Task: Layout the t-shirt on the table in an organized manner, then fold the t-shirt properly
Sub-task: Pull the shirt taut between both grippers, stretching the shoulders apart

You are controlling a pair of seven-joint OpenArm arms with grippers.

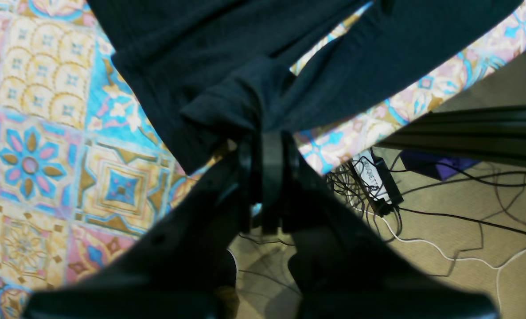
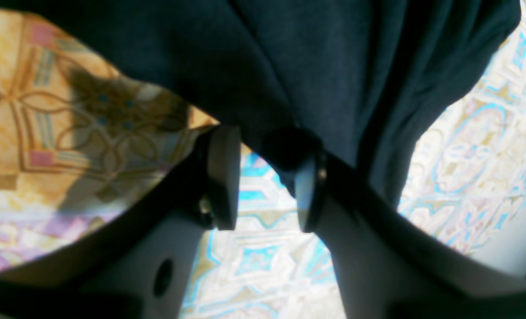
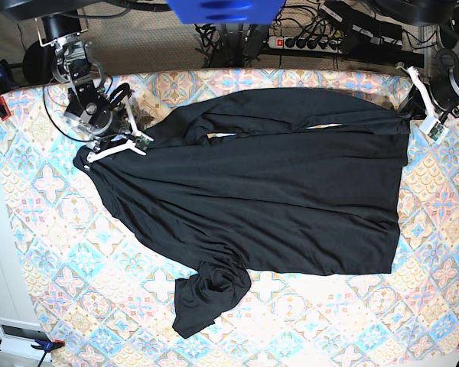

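Layout step, judged: pull far corners taut and level, keep tension even so fabric flattens without dragging.

Plain black thin-fabric long-sleeved t-shirt (image 3: 268,199) lies spread across pastel diamond-tile cloth-covered surface (image 3: 46,252), one sleeve crumpled near front edge.

Left hand (image 1: 263,133) clenched on bunched t-shirt corner at surface's edge.

Right hand (image 2: 265,177) parted, fabric draped over one finger (image 2: 305,195), not pinched; t-shirt edge touching it.

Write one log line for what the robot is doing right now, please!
stage: laying out | t-shirt: spread on table, one sleeve bunched | left gripper: shut on t-shirt at table edge | right gripper: open at t-shirt edge
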